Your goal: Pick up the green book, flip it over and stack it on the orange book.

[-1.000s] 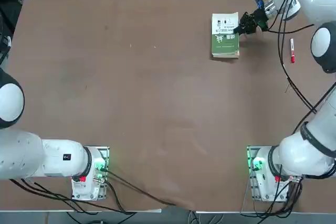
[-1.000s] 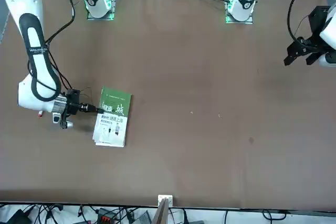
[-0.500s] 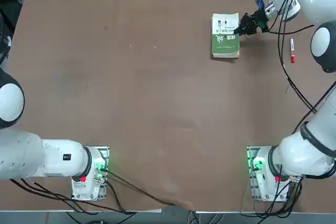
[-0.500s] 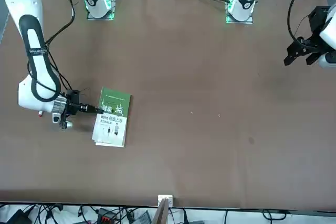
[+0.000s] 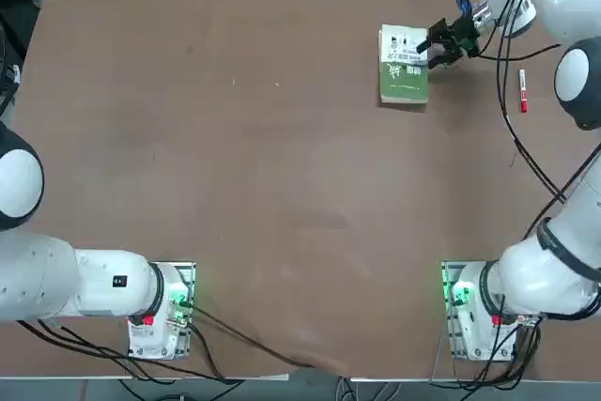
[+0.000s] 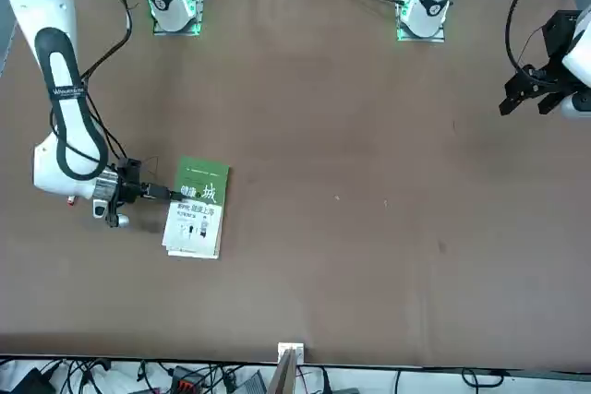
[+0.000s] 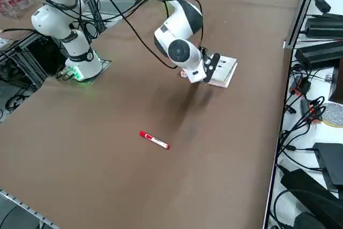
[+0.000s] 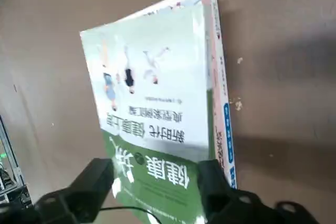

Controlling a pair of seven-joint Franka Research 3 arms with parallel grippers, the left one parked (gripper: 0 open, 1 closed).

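Near the far right corner of the brown tabletop [image 5: 235, 157], the green book [image 5: 403, 65] lay flat with its half-white, half-green side up, the white half toward the far edge. It rested on top of another book, of which only a thin edge showed beneath it; in the wrist view a pale spine with blue and reddish marks [image 8: 223, 114] ran along one long side of the stack. Whether that lower volume was the orange book could not be told from these views.

The right hand [image 5: 439, 45] was held just above the stack at the green book's right long edge, pointing toward it. Its two black fingers [image 8: 94, 182] stood spread apart, one to each side of the green end of the cover in the wrist view, and they gripped nothing. In the front view the hand [image 6: 166, 194] appeared just beside the book's edge [image 6: 197, 207]; whether a fingertip touched the cover was not clear.

A red marker [image 5: 523, 89] lay on the tabletop to the right of the books, well apart from them, and it also showed in the side view [image 7: 154, 140].
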